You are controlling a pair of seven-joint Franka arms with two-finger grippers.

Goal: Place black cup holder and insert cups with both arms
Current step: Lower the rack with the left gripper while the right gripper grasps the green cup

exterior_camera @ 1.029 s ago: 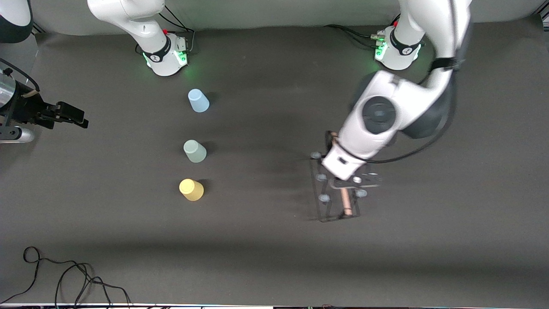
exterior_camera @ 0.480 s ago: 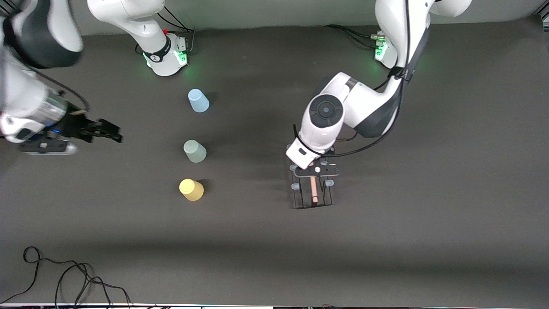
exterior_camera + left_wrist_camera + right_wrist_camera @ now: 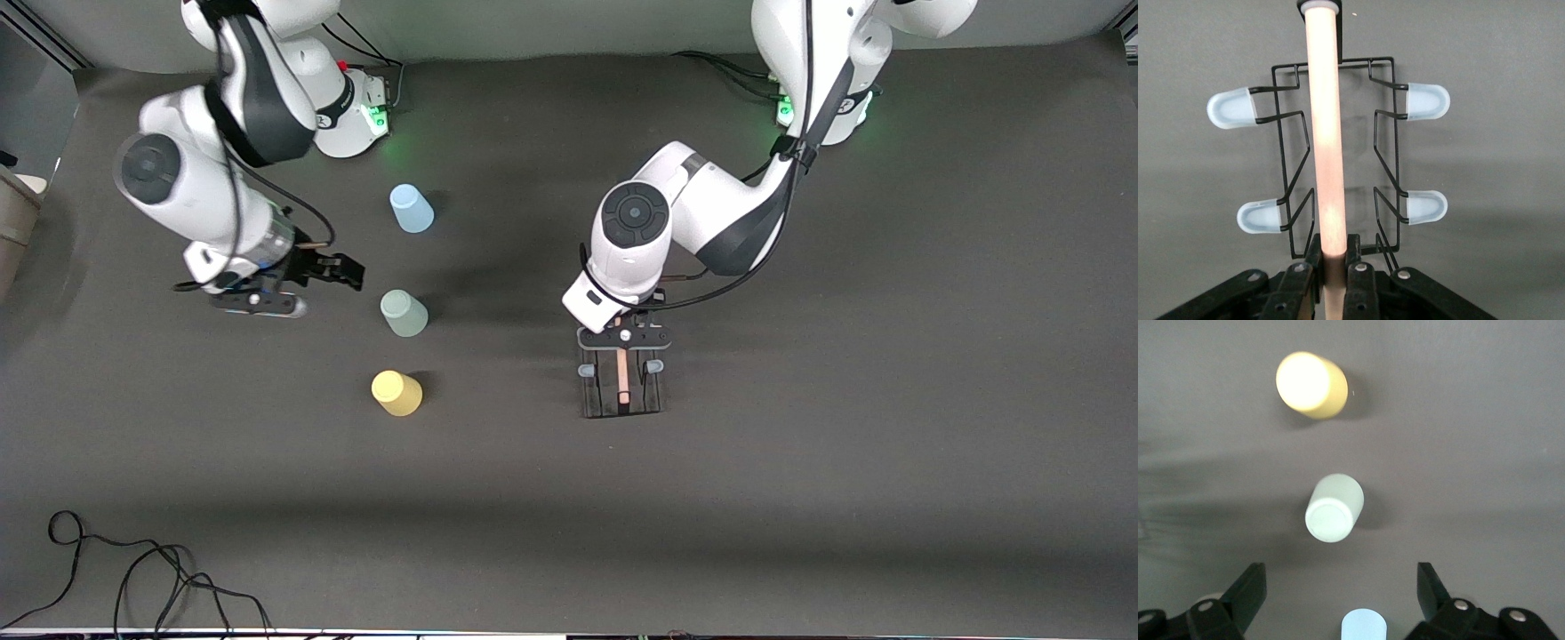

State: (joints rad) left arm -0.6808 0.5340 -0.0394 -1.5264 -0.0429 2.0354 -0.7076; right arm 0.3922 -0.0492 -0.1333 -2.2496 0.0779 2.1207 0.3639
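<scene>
I see the left gripper pinching the black cup holder's wooden rod, mid-table. Right gripper, jaws spread, hangs beside the mint cup, between blue cup and yellow cup.

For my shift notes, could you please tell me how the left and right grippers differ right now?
The left gripper is shut on the black cup holder's wooden handle; the right gripper is open and holds nothing. The left one is over mid-table; the right one is beside the mint green cup. Both are black and two-fingered.
</scene>
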